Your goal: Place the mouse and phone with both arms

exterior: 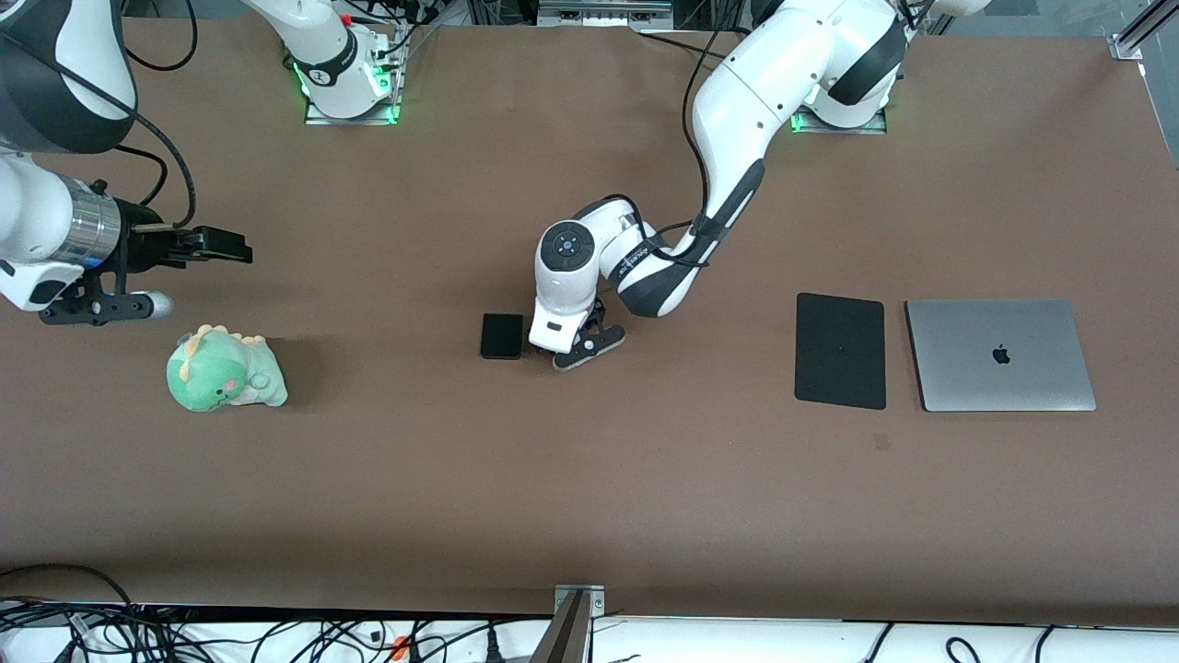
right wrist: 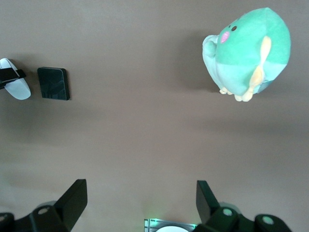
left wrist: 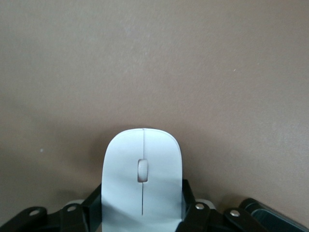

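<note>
Front view: left claw (exterior: pixel 578 348) down at the middle of the brown surface (exterior: pixel 589 479), reached in from its base, just beside the phone (exterior: pixel 502 336), which lies flat on the side toward the right arm's end; mouse hidden here under the wrist. Toward the left arm's end, black mat (exterior: pixel 840 351) and closed laptop (exterior: pixel 1000 354) flat side by side, the mat between phone and laptop, well apart from the phone. Right claw (exterior: pixel 207 245) up over the surface at the right arm's end, waiting, with the green plush (exterior: pixel 226 370) lying nearer the camera than the spot under it. Left wrist view: white mouse (left wrist: pixel 142 176) on the surface with black fingers (left wrist: pixel 189 205) closed in against both its sides, gripping it; a dark edge of the phone (left wrist: pixel 263 212) showing close by. Right wrist view: fingers (right wrist: pixel 73 197) spread wide apart, nothing between them, hanging over bare surface; plush (right wrist: pixel 248 50) lying on its side; farther off, phone (right wrist: pixel 54 83) flat, with the mouse (right wrist: pixel 14 86) just beside it, a small gap between them, and a black finger across the mouse.
</note>
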